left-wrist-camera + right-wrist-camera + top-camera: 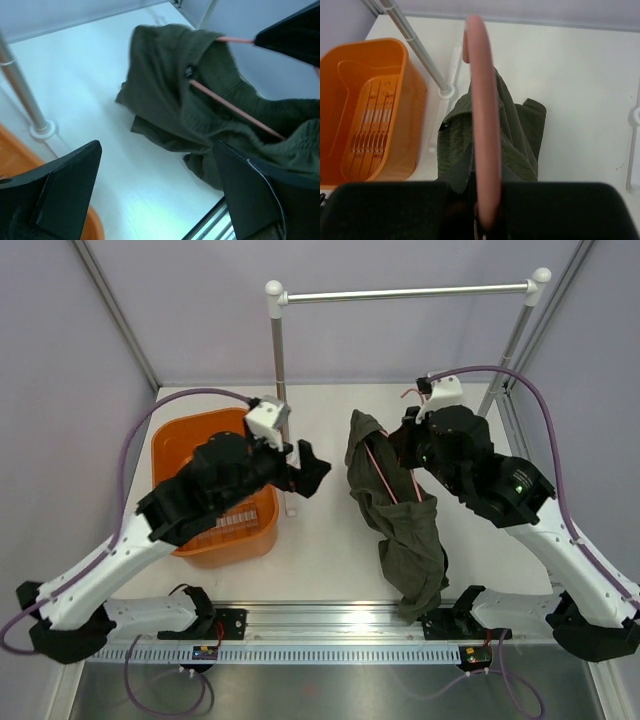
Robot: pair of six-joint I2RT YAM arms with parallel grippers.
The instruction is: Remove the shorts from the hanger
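Right hand (412, 445): closed on the thin pink-red wire hanger (483, 130); in the right wrist view the wire curves up from between the two dark fingers, lifted off the table.
Left hand (305, 468): fingers spread apart and gripping nothing; it hovers between the orange plastic basket (172, 455) and the garment, pointed toward the cloth but apart from it.
Shorts: the dark olive-grey soft fabric shorts (395, 515) are draped over the hanger's sloping wire, one end bunched high beside the right hand, the other trailing down toward the near edge of the white table (320, 550).
Step in hand: by my judgement, the hanger is held steady while the shorts have not yet been pulled; the cloth is on the wire.
Next move: likely the left hand closes in on a loose fold of fabric high on the garment, near the wire, then draws it sideways off the hanger.
Edges: the trailing end hangs close to the table's near edge, so a pull that way could drop the shorts off.
Open room: bare table lies between basket and shorts; the silver metal rail post (279, 390) stands just behind the left hand and limits any swing backward.
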